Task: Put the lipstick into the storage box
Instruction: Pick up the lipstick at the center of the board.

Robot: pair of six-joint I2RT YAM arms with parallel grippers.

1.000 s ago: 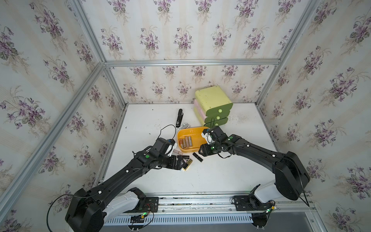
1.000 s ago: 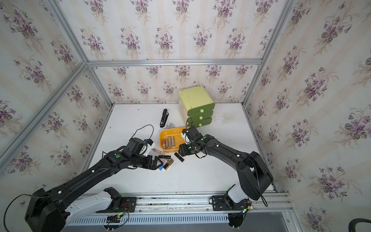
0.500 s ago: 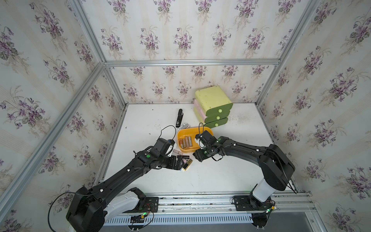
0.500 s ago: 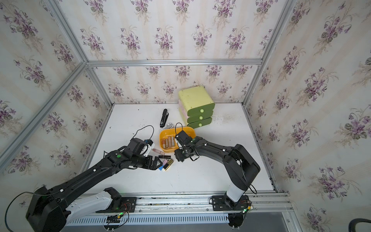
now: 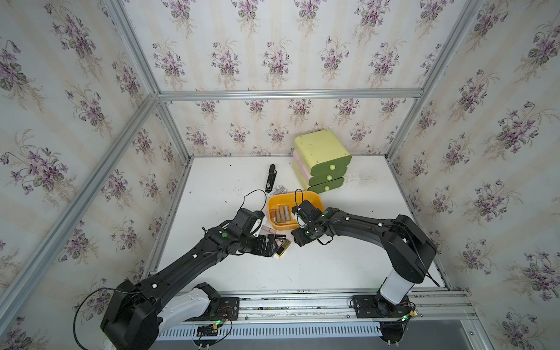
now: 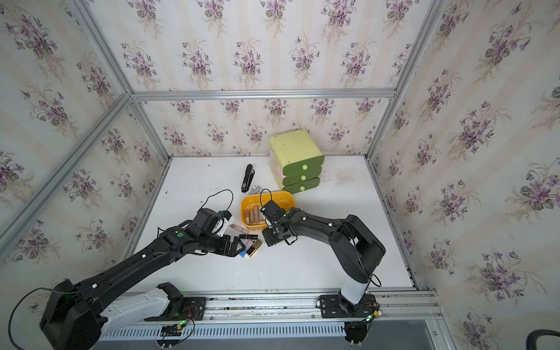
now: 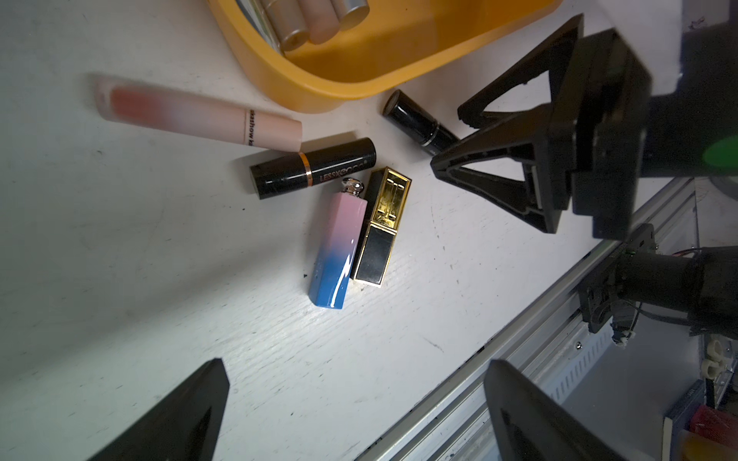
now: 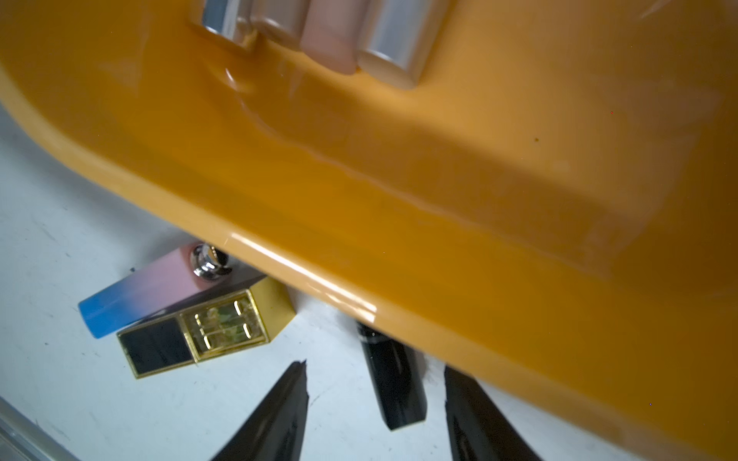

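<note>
Only the right reaches low: right claw (image 8: 375,366) apart astride black lipstick (image 8: 393,383), left claw (image 7: 355,360) spread.

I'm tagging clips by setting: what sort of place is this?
Probably a robotics lab test cell dressed as a room: floral wallpaper panels sit in an aluminium frame around a white table, and the left arm and right arm are bolted to a rail at its front.

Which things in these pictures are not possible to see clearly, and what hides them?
Short black lipstick: far end behind the storage box rim, right wrist view.
Lipsticks in the box: cut by the frame edge, same view.
Pink tube: far end blurred, left wrist view.
</note>
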